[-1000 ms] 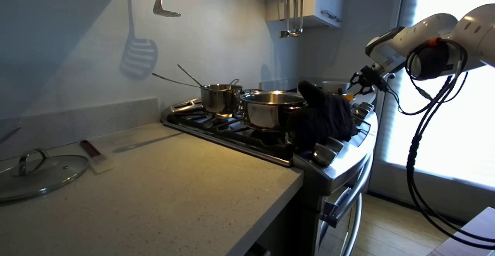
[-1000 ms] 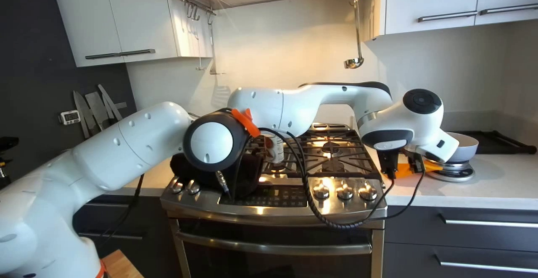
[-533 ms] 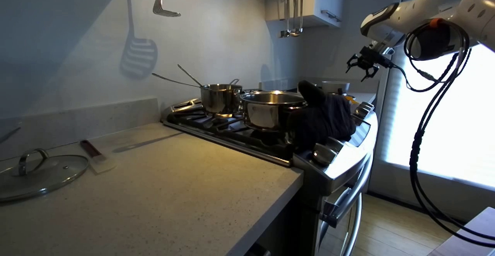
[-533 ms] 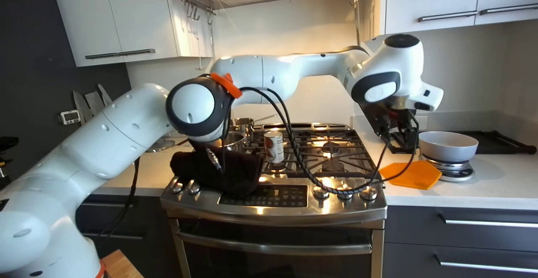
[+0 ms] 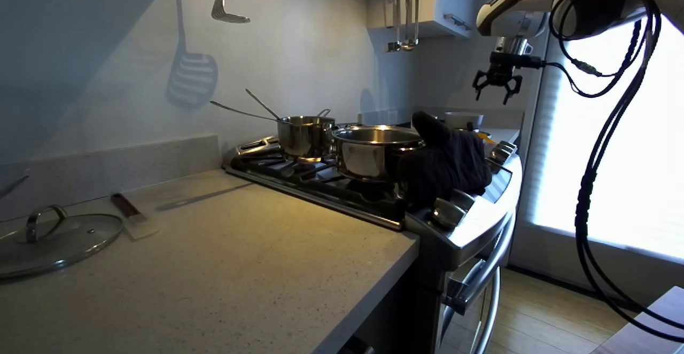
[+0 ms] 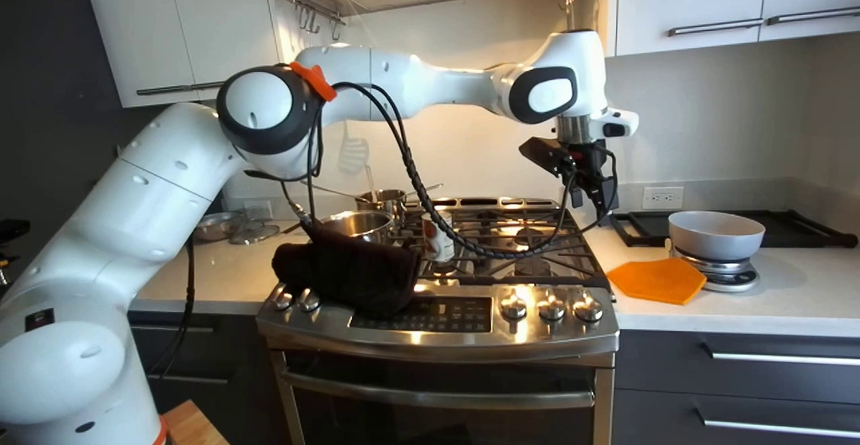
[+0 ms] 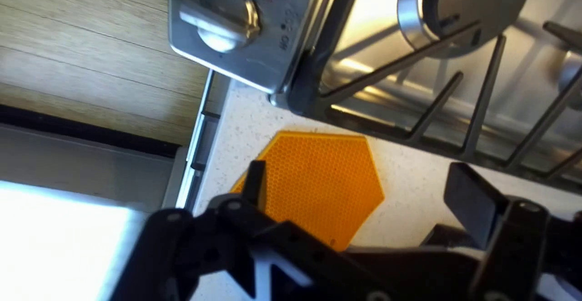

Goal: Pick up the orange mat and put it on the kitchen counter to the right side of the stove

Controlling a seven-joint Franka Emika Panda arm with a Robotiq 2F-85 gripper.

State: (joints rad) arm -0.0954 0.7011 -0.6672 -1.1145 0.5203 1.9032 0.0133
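Note:
Flat on the pale counter (image 6: pixel 793 304), just right of the stove (image 6: pixel 437 344) in an exterior view, lies the orange mat (image 6: pixel 658 280). Another exterior view shows only a sliver of the orange mat (image 5: pixel 484 137) behind the dark bundle. My gripper (image 5: pixel 491 99) hangs in the air above that end of the range, pointing down, its fingers spread with nothing between them. In the wrist view the orange mat (image 7: pixel 318 178) shows below the open gripper (image 7: pixel 357 176), apart from it. One finger (image 7: pixel 253 183) covers part of the mat's edge.
A pale bowl (image 6: pixel 716 235) on a scale stands beside the mat, with a black tray (image 6: pixel 799 230) behind. On the stove are a can (image 6: pixel 437 240), steel pots (image 5: pixel 368 153) and a dark bundle (image 6: pixel 349 270). The hanging cables (image 6: pixel 437 210) loop in front of the grates.
The gripper has opened and come away from the mat, rising well above the counter and swinging back toward the stove. The mat stays lying on the counter.

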